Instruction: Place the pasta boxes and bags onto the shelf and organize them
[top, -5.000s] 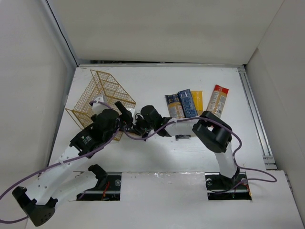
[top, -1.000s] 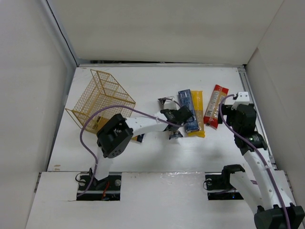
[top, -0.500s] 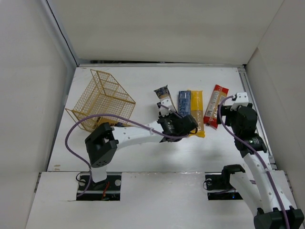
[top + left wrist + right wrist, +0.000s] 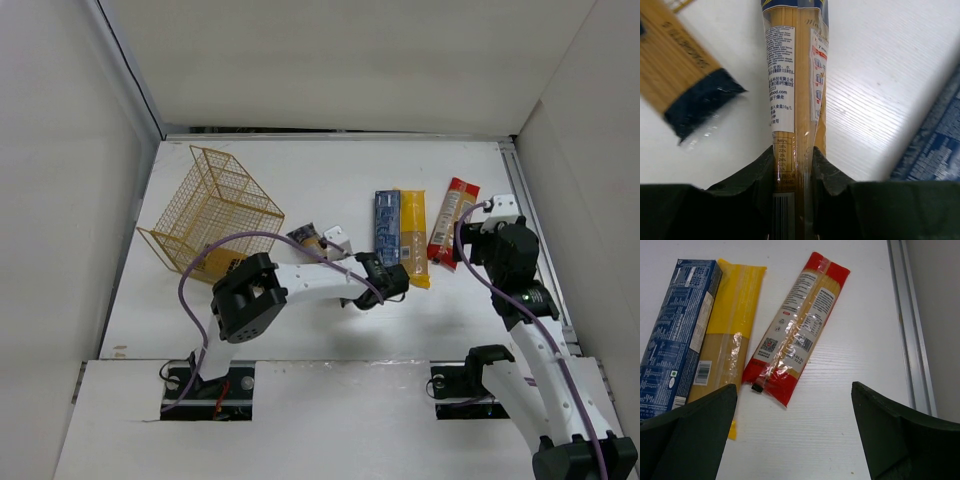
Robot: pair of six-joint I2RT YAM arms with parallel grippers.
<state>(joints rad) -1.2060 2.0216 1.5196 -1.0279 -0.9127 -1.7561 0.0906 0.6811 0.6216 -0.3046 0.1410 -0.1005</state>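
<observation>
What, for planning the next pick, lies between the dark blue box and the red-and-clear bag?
The plain yellow bag, as the right wrist view shows.

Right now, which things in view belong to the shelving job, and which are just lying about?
Job: shelf, yellow pack held by left gripper, second yellow pack, blue box, plain yellow bag, red-and-clear bag.
Lying about: metal rail, purple cable.

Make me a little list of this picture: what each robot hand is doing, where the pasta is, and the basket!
left end effector: shut on yellow pack with dark label
right end effector: open, empty, over the table
on table: dark blue box, plain yellow bag, red-and-clear bag, second yellow pack
shelf: golden wire rack, left side of table
</observation>
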